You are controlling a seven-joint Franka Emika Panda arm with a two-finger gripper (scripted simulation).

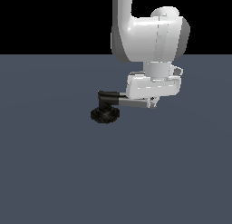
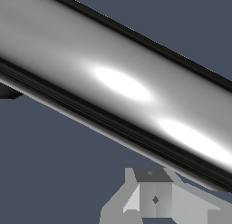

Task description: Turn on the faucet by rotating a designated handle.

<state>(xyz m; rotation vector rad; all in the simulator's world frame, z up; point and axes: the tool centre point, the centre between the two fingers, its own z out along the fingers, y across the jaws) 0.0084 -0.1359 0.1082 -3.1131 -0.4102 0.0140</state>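
A flat slate-blue worktop point(image 1: 54, 173) fills the lower part of the exterior view, plain and even in colour. Its far edge runs straight across, and behind that edge there is only a black backdrop point(image 1: 50, 19). The same slate-blue surface shows in the wrist view.

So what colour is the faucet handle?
Shiny grey metal handle, clearest in the wrist view.

Bare simulated scene: flat grey floor point(image 1: 54, 173), black backdrop point(image 1: 45, 19).
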